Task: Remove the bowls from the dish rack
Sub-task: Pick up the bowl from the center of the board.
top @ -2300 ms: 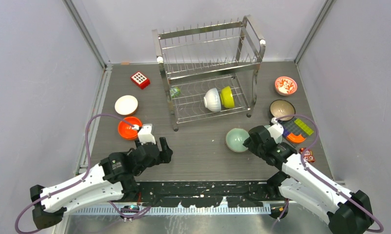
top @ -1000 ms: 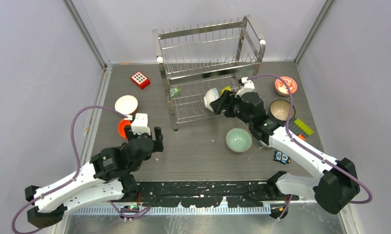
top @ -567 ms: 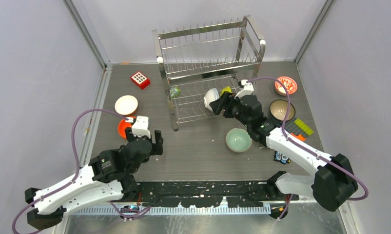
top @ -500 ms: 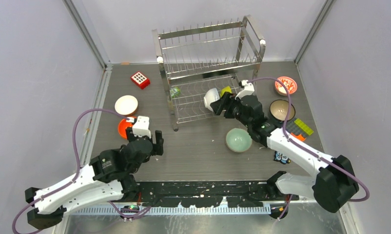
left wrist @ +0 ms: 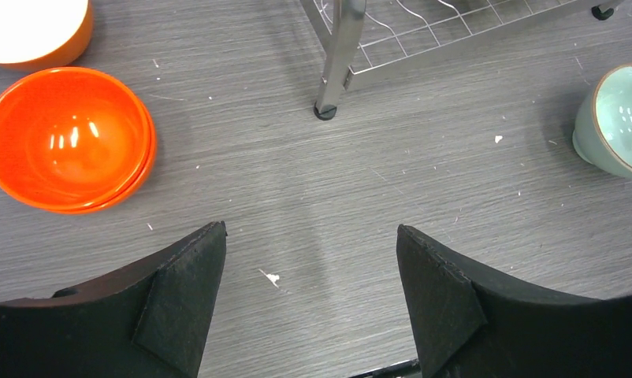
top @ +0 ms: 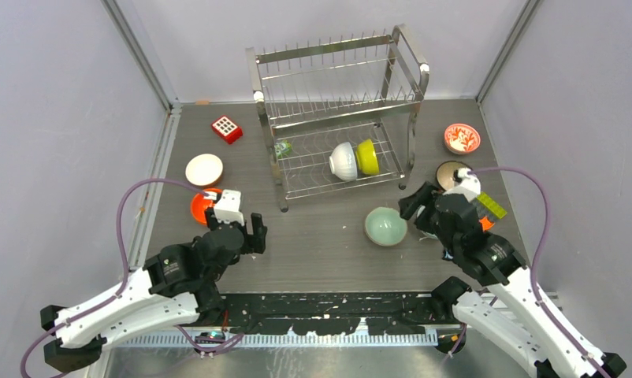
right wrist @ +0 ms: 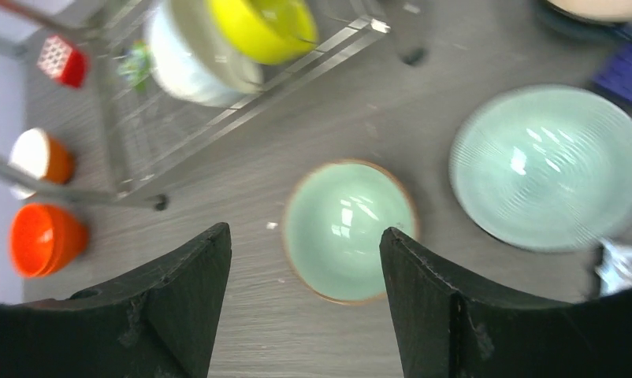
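Observation:
The dish rack (top: 336, 102) stands at the back middle. A white bowl (top: 343, 161) and a lime-yellow bowl (top: 367, 157) rest on edge on its lower tier; both show in the right wrist view, white (right wrist: 195, 59) and yellow (right wrist: 265, 27). My right gripper (top: 417, 206) is open and empty, just right of a pale teal bowl (top: 385, 226) on the table, which lies below my open jaws (right wrist: 349, 231). My left gripper (top: 234, 222) is open and empty beside an orange bowl (left wrist: 65, 138).
On the table are a white-lined bowl (top: 204, 169), a red-and-white patterned bowl (top: 462, 138), a dark bowl (top: 453, 172), a bigger ribbed teal bowl (right wrist: 549, 167), a red dotted block (top: 227, 128) and flat bricks (top: 490, 206). The rack's front leg (left wrist: 340, 55) stands ahead of my left gripper.
My right arm has pulled back from the rack's lower tier to the front right, open and empty. Both bowls stay in the rack. My left arm has risen a little.

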